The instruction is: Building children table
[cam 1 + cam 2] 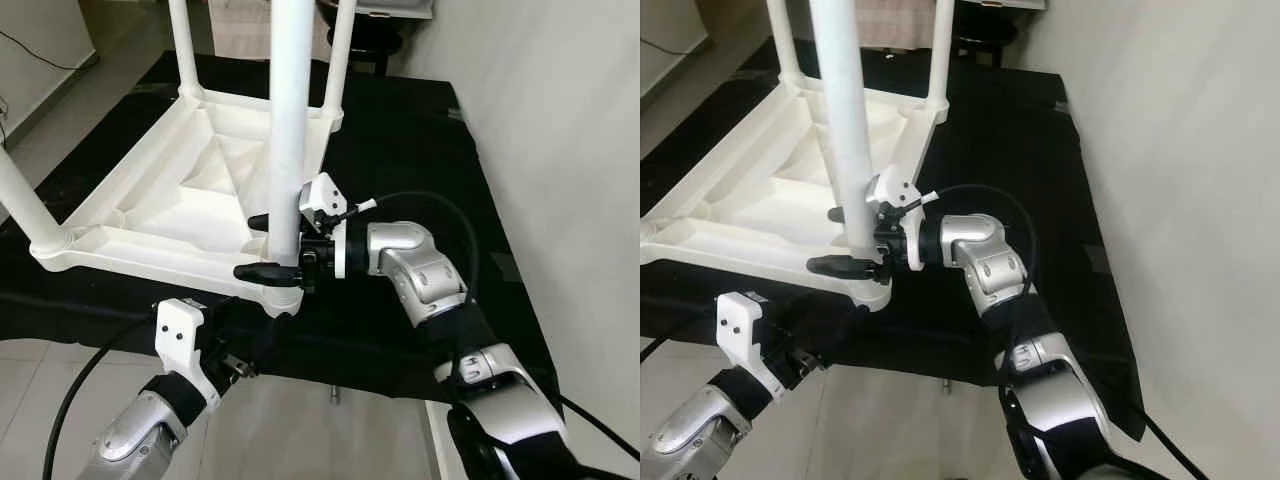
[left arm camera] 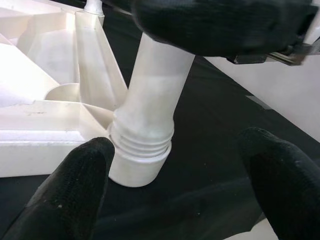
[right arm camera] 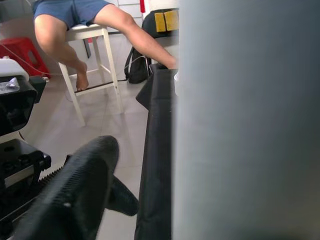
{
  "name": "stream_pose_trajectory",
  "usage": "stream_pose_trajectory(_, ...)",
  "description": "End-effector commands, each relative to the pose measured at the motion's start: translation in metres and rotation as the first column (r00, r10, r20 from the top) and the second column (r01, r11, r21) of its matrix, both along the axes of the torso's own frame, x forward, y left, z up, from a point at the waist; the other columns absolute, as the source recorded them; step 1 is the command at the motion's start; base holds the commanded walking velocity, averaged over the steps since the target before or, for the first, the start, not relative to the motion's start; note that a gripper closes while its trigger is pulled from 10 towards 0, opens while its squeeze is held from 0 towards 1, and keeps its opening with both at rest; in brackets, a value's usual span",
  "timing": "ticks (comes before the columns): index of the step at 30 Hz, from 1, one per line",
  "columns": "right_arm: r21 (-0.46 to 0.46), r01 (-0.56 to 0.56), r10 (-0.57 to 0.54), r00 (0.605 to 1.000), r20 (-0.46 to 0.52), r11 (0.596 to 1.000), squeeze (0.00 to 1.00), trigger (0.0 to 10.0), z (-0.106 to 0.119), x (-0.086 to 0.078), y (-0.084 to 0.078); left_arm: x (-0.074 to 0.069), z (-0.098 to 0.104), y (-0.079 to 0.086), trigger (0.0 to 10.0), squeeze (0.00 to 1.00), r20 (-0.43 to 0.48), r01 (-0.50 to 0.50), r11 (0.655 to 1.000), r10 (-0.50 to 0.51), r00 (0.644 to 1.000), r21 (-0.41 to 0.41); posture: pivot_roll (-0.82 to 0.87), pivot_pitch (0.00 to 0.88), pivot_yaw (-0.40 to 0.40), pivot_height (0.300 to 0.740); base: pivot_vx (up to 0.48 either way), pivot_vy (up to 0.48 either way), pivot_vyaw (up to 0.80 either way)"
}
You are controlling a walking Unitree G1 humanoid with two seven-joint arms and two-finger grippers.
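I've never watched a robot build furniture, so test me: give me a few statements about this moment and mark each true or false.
1. The table top lies upside down on a black cloth. True.
2. The right gripper has its fingers around a white leg. True.
3. That leg lies flat on the cloth. False: it stands upright in the corner socket.
4. The left gripper is clamped on the leg. False: it is open, apart from it, near the socket.
5. The cloth is red. False: black.
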State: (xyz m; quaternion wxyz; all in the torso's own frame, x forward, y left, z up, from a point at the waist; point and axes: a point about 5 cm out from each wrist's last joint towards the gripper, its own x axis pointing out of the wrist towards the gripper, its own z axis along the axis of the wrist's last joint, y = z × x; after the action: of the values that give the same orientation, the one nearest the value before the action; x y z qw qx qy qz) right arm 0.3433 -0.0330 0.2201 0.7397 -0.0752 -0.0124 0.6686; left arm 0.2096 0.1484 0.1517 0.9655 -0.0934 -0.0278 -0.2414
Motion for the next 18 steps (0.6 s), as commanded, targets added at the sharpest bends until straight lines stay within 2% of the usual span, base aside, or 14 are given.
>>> stream_pose_trajectory(1,0.004,-0.109,0.109,0.994,-0.008,0.994,0.0,0.0,-0.001,-0.006,0.01,-0.004,0.0,-0.003,10.0,0.0,-0.01,0.007,1.0,-0.007,1.0,0.005,0.07,0.156,-0.115,0.74,0.0,0.0,0.0)
stream_pose_trajectory(7,0.006,-0.182,0.182,0.983,-0.009,0.983,0.0,0.0,-0.002,-0.005,0.01,-0.005,0.0,-0.003,10.0,0.0,-0.011,0.004,1.0,-0.004,1.0,0.004,0.06,0.16,-0.115,0.74,0.0,0.0,0.0)
stream_pose_trajectory(13,0.006,-0.159,0.159,0.987,-0.008,0.987,0.0,0.0,-0.004,-0.002,0.004,-0.005,0.001,-0.003,10.0,0.0,-0.011,0.004,1.0,-0.004,1.0,0.004,0.06,0.158,-0.115,0.74,0.0,0.0,0.0)
stream_pose_trajectory(15,0.01,-0.1,0.1,0.995,-0.005,0.995,0.0,0.0,-0.006,0.001,-0.004,-0.005,0.0,-0.003,10.0,0.0,-0.011,0.003,1.0,-0.003,1.0,0.004,0.06,0.158,-0.115,0.74,0.0,0.0,0.0)
stream_pose_trajectory(16,0.002,-0.029,0.029,1.0,-0.006,1.0,0.0,0.0,-0.01,0.004,-0.009,-0.004,0.0,-0.002,10.0,0.0,-0.011,0.002,1.0,-0.002,1.0,0.004,0.05,0.158,-0.116,0.74,0.0,0.0,0.0)
stream_pose_trajectory(17,0.002,-0.029,0.029,1.0,-0.006,1.0,0.0,0.0,-0.01,0.004,-0.009,-0.004,0.0,-0.002,10.0,0.0,-0.011,0.002,1.0,-0.002,1.0,0.004,0.05,0.158,-0.116,0.74,0.0,0.0,0.0)
stream_pose_trajectory(18,-0.019,0.098,-0.098,0.995,-0.019,0.995,0.0,0.0,-0.017,0.006,-0.017,-0.004,0.0,-0.002,10.0,0.0,-0.01,0.001,1.0,0.0,1.0,0.004,0.04,0.154,-0.116,0.74,0.0,0.0,0.0)
